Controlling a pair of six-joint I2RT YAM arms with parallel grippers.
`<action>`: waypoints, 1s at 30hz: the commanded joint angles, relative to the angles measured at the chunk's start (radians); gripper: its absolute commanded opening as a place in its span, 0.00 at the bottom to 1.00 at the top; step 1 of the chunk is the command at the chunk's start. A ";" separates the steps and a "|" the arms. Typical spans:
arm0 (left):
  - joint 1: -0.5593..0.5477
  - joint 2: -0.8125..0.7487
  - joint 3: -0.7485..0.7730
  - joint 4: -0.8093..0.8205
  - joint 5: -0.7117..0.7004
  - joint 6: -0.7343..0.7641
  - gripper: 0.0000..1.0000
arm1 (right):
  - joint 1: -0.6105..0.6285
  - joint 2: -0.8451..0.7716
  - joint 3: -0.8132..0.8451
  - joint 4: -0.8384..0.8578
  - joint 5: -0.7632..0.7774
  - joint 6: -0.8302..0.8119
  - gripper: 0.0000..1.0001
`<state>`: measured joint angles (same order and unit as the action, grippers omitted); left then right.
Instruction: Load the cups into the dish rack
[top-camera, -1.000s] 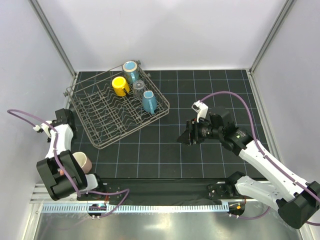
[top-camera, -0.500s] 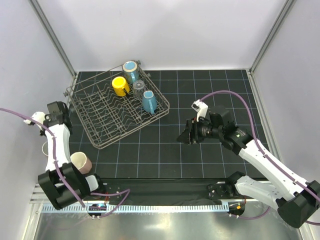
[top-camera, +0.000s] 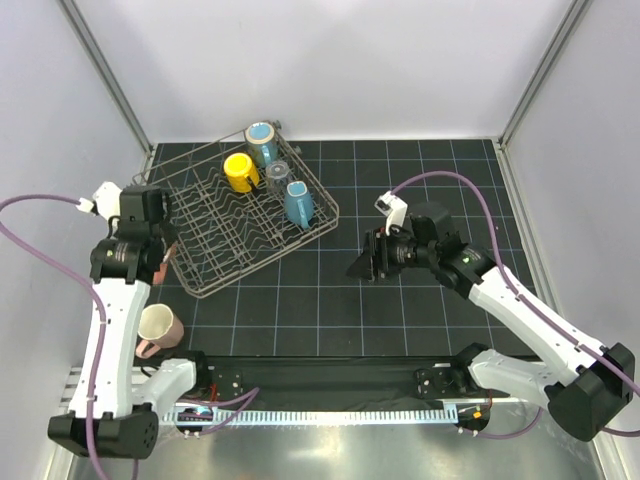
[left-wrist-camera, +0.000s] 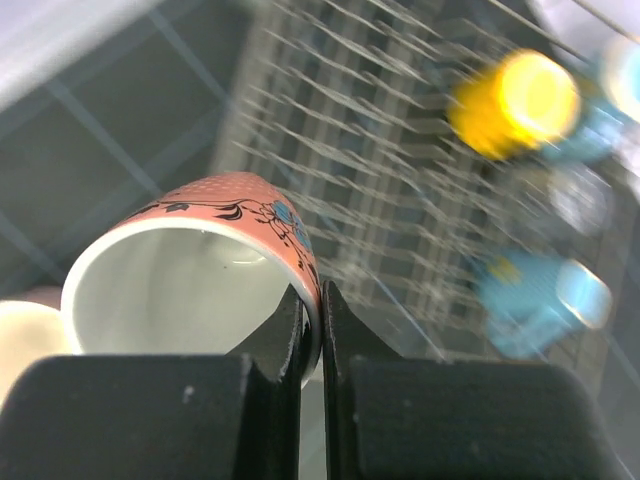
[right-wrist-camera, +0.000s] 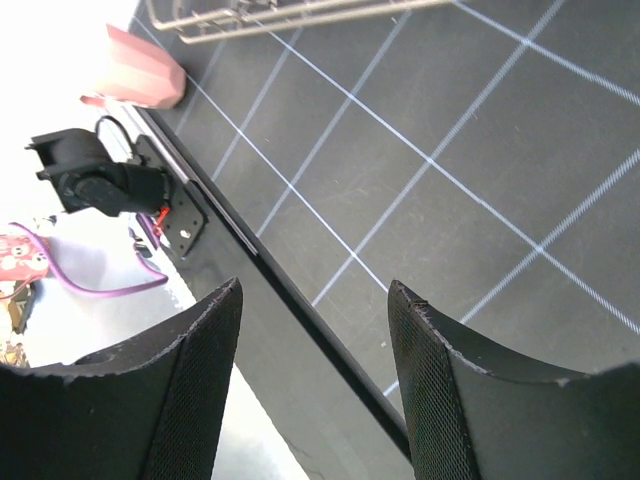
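My left gripper (top-camera: 152, 260) is shut on the rim of a salmon-pink cup (left-wrist-camera: 200, 270), held tilted beside the left edge of the grey wire dish rack (top-camera: 215, 235); one finger is inside the cup and one outside (left-wrist-camera: 312, 330). A second salmon-pink cup (top-camera: 158, 325) lies on the mat near the front left and also shows in the right wrist view (right-wrist-camera: 140, 70). In the rack sit a light blue cup (top-camera: 262, 135), a yellow cup (top-camera: 240, 170), a clear tumbler (top-camera: 277, 172) and a blue cup (top-camera: 297, 203). My right gripper (top-camera: 362, 265) is open and empty over the mat (right-wrist-camera: 315, 290).
The rack stands at the back left of the black gridded mat (top-camera: 420, 180). A black bar (top-camera: 320, 375) runs along the near edge with the arm bases. Grey walls close in the left, back and right sides.
My left arm has swung from the near left corner up and right to the rack's left edge, carrying the salmon-pink cup. My right gripper has shifted slightly left.
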<state>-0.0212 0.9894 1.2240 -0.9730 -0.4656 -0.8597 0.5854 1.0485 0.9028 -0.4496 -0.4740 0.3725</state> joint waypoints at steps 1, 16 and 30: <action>-0.052 -0.073 0.042 0.051 0.189 -0.104 0.00 | 0.007 0.010 0.073 0.068 -0.044 -0.006 0.62; -0.184 -0.325 -0.375 0.892 0.798 -0.625 0.00 | 0.125 0.004 0.015 0.412 -0.248 0.061 0.79; -0.233 -0.390 -0.434 1.127 0.860 -0.826 0.01 | 0.252 0.145 0.064 0.781 -0.267 0.106 0.90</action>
<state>-0.2493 0.5991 0.7918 -0.0631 0.3290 -1.5986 0.8215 1.1728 0.9096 0.1570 -0.7204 0.4747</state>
